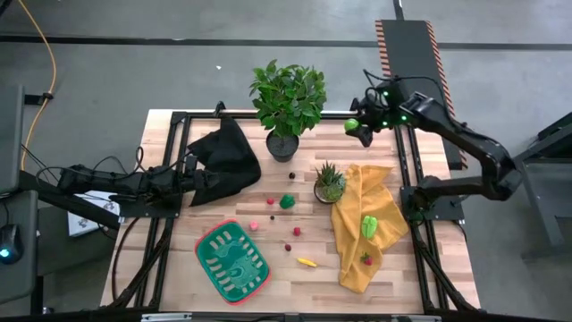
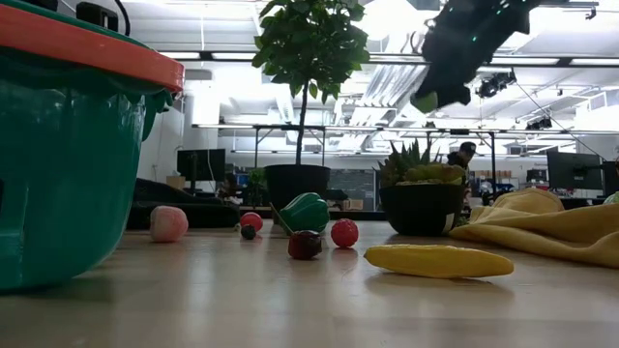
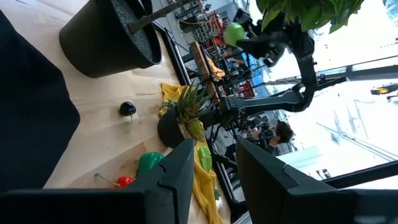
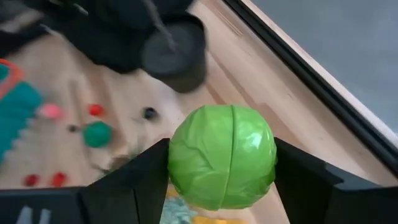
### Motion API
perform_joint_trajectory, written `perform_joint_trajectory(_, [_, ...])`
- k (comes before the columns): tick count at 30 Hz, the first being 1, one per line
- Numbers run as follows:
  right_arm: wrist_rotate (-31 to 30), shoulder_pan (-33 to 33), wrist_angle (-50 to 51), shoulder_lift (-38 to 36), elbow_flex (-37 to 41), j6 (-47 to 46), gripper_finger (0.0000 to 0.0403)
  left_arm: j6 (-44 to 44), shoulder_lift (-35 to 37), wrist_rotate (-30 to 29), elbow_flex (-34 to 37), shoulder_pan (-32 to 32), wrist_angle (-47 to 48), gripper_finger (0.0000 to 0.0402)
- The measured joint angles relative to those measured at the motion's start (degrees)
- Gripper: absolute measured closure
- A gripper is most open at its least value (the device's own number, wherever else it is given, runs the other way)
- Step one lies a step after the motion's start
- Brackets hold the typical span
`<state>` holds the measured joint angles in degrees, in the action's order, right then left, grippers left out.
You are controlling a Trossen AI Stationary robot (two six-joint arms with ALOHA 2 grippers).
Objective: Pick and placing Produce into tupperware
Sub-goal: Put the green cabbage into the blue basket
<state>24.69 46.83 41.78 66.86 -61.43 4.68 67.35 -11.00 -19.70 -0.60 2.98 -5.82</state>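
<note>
My right gripper (image 1: 358, 128) is raised above the table's far right corner, shut on a round light-green toy vegetable (image 4: 222, 155). The low view shows that vegetable (image 2: 424, 100) high above the tabletop. The green tupperware (image 1: 232, 260) with a red rim sits near the front edge. Loose produce lies on the wood: a green pepper (image 1: 287, 201), a pink piece (image 1: 254, 225), red pieces (image 1: 296, 231) and a yellow one (image 1: 307, 262). A green piece (image 1: 369, 225) and a red one (image 1: 365, 259) rest on the yellow cloth. My left gripper (image 1: 190, 172) waits open at the left, beside the black cloth. My right gripper pinches the round green vegetable between its two fingers (image 4: 146, 174), one on each opposite side of the ball (image 4: 180, 168). The fingers slant downward. The vegetable is lifted clear, well above the table.
A large leafy potted plant (image 1: 288, 103) stands at the far middle. A small spiky potted plant (image 1: 329, 182) stands at the yellow cloth's (image 1: 380, 192) far corner. The black cloth (image 1: 223, 156) lies at the far left. Dark frame rails (image 1: 409, 170) run along both table sides.
</note>
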Motion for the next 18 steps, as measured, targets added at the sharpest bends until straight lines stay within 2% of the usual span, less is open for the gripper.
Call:
perform_joint_trajectory(8, [9.4, -3.3, 0.0, -4.6, 0.0, -4.5, 0.0171, -0.3, 0.0, -0.3, 0.0, 0.0, 0.0, 0.0291])
perform_joint_trajectory(18, [11.1, -16.6, 1.9, -5.8, 0.0, -7.4, 0.0171, -0.9, 0.0, -0.4, 0.0, 0.0, 0.0, 0.0291])
